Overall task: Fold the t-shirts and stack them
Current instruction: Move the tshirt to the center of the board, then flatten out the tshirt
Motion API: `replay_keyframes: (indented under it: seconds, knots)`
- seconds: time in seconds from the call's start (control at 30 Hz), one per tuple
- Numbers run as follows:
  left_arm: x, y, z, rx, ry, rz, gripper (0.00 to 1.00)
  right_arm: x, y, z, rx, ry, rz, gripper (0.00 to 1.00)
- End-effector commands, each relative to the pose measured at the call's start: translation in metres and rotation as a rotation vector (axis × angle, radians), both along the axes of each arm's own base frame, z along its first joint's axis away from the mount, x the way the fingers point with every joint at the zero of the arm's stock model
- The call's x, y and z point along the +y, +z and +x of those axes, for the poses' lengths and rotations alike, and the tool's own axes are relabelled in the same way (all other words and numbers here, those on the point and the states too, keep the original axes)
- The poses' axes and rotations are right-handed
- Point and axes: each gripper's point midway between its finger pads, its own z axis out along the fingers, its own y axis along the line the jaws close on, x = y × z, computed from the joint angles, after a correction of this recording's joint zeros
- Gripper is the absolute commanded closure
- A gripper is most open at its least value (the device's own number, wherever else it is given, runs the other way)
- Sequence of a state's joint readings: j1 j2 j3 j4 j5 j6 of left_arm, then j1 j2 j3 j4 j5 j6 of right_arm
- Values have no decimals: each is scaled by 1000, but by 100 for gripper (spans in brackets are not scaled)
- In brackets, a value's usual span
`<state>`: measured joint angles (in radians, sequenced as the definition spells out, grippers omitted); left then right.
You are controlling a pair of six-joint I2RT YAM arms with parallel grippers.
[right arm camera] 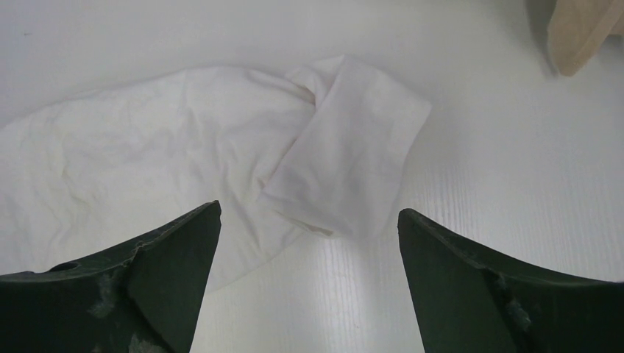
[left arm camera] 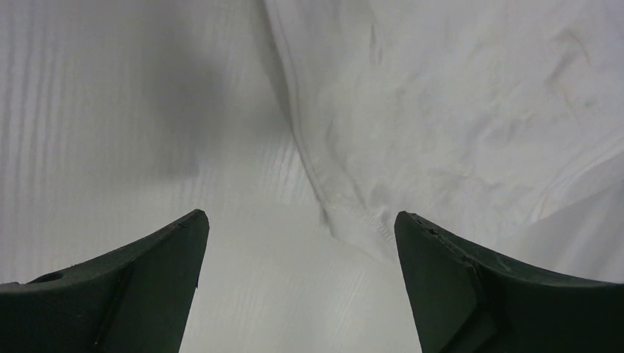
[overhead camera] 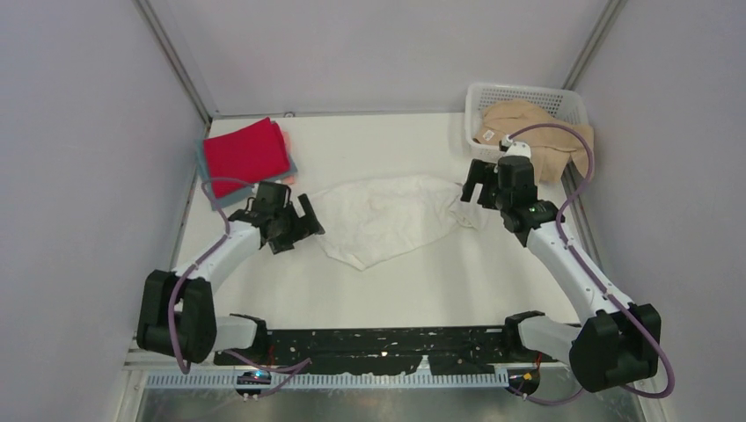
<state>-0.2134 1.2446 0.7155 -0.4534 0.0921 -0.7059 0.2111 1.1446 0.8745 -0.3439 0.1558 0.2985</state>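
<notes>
The right gripper (right arm camera: 309, 213) stands with its jaws spread wide and holds nothing. The white t-shirt (overhead camera: 387, 215) lies crumpled on the table (overhead camera: 422, 290) just ahead of it, with a folded sleeve (right arm camera: 353, 162) between and beyond the fingertips. Farther ahead and to its right, the tan shirt (overhead camera: 528, 132) spills over the rim of the white basket (overhead camera: 563, 95).

The left gripper (left arm camera: 298, 220) is also spread wide and holds nothing. The white shirt's stitched edge (left arm camera: 353, 213) runs between its fingers, and cloth fills its right side. Beyond it to the left sits a red folded square (overhead camera: 246, 149) on top of a teal one (overhead camera: 211, 176).
</notes>
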Motion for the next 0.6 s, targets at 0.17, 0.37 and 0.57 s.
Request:
replay_keyframes:
  seconds: [0.17, 0.37, 0.57]
  knots:
    - [-51, -5, 43, 0, -70, -37, 4, 21, 5, 19, -84, 96, -4, 5]
    - [-40, -27, 62, 72, 7, 64, 7, 18, 1, 17, -73, 85, -21, 5]
    - [-21, -30, 85, 52, 101, 141, 7, 11, 2, 16, -75, 56, -47, 5]
